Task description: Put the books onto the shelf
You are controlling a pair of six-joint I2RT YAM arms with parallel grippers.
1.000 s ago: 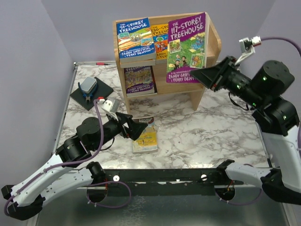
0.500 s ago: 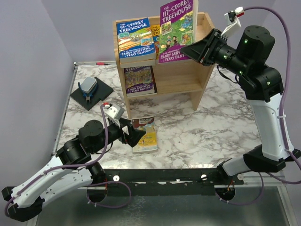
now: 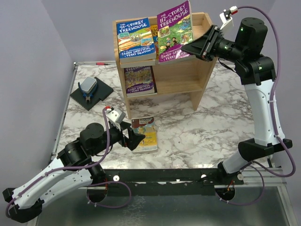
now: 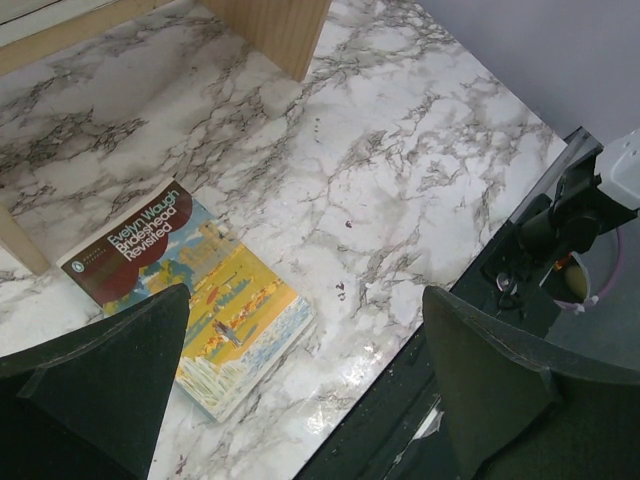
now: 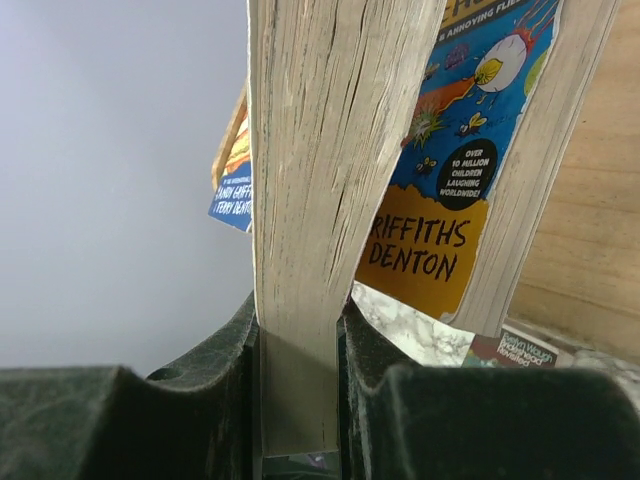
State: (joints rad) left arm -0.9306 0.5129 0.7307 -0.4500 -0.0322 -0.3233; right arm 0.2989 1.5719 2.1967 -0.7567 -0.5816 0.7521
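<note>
My right gripper (image 3: 189, 48) is shut on the bottom edge of the purple "117-Storey Treehouse" book (image 3: 173, 29). It holds the book upright over the top tier of the wooden shelf (image 3: 197, 77). In the right wrist view its page edge (image 5: 320, 180) sits clamped in my right gripper (image 5: 297, 345). A blue book (image 3: 135, 40) and an orange one (image 3: 155, 34) lean on the top tier, and another (image 3: 139, 80) stands on the lower tier. A yellow "Brideshead Revisited" paperback (image 3: 145, 135) lies flat on the table. My left gripper (image 3: 135, 139) hovers open at its left edge, empty (image 4: 305, 300).
A black square pad with a blue-grey tool (image 3: 91, 91) lies at the back left. Purple walls close in on the left and back. A dark rail (image 3: 160, 176) runs along the table's near edge.
My right arm has moved the purple book back and to the left, from in front of the shelf's right side to over the top tier. My left gripper has drifted slightly nearer.
</note>
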